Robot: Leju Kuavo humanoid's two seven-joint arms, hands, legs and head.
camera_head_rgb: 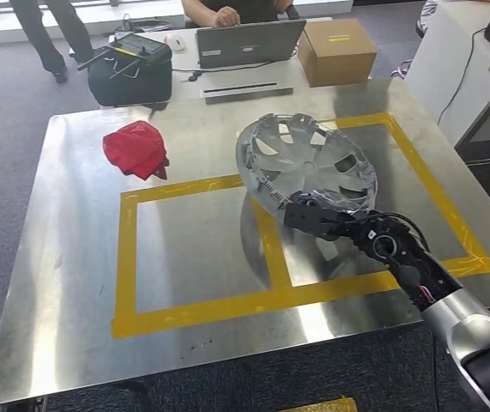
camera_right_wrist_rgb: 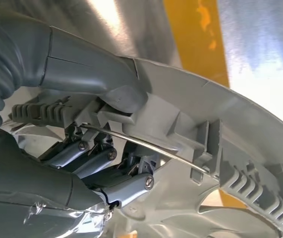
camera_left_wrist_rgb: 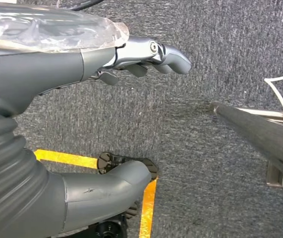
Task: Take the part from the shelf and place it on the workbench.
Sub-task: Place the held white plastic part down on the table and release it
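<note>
Steel workbench (camera_head_rgb: pixel 67 283) marked with yellow tape (camera_head_rgb: pixel 125 257) — above it the right hand (camera_head_rgb: pixel 313 215) grips the grey wheel cover (camera_head_rgb: pixel 306 159) by its rim, tilted over the tape's middle strip. The left hand (camera_left_wrist_rgb: pixel 147 52) hangs over carpet, fingers apart, holding nothing. A red cloth (camera_head_rgb: pixel 135 148) lies well apart.

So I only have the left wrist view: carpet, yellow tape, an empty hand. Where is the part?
Observer: The right hand holds the hubcap by its rim, tilted over the workbench.
Operator: Over the marked area?
Observer: Yes, above the yellow tape rectangle, near its middle divider.
Operator: Anything else on the bench?
Observer: A red cloth lies outside the tape, at the far left.
</note>
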